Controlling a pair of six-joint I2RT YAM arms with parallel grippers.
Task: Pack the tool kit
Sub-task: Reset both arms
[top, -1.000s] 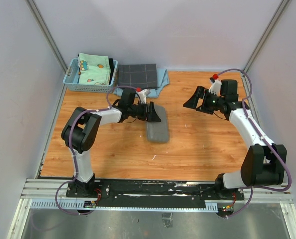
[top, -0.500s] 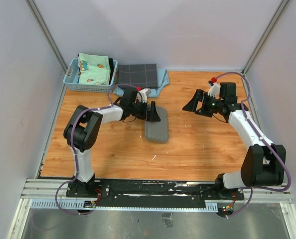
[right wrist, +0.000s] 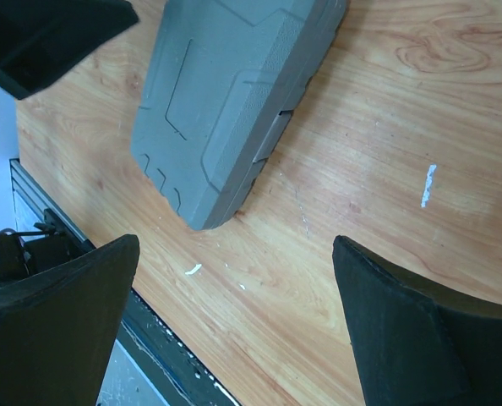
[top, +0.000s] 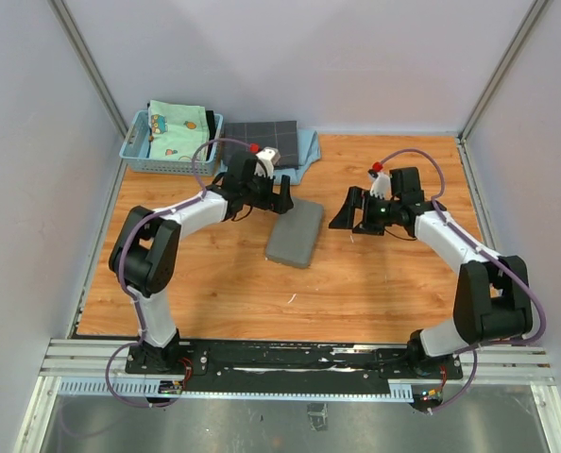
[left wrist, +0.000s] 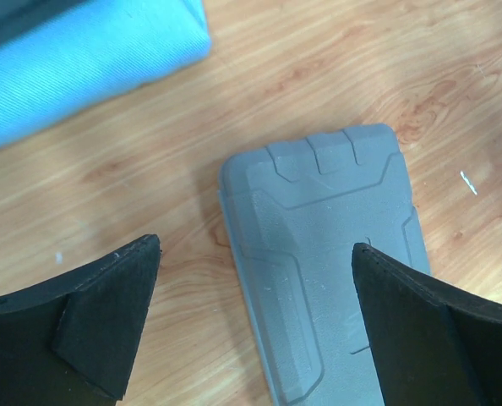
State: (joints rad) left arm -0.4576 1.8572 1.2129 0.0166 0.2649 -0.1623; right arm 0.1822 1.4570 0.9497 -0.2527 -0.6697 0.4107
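**Q:** Where is the task's item recorded?

**A:** The tool kit case (top: 295,233) is found lying flat on the wooden desk (top: 375,283), roughly mid-desk and set at a slant. Its lid is seen closed, with the moulded outer face turned up. Whether its catches are fastened cannot be told.

**Q:** What is noted of the left tool?

**A:** The left tool (top: 279,198) is positioned at the far end of the case. In the left wrist view its jaws are seen spread wide, one over bare wood left of the case and one over the case itself, and nothing is clamped between them. No contact with the case can be made out.

**Q:** And the right tool?

**A:** The right tool (top: 345,218) is held just to the right of the case, pointed towards it. Its jaws are likewise parted wide and nothing is gripped. In the right wrist view the case is seen ahead of the fingertips, apart from them, with bare wood in between.

**Q:** Other items entered?

**A:** A light blue basket (top: 134,151) is logged at the far left corner, with a patterned green cloth (top: 178,127) in it. Just beside it a dark checked cloth (top: 262,142) is laid on a light blue cloth (top: 307,146). A small white fleck (top: 292,298) is noted on the wood, nearer than the case.
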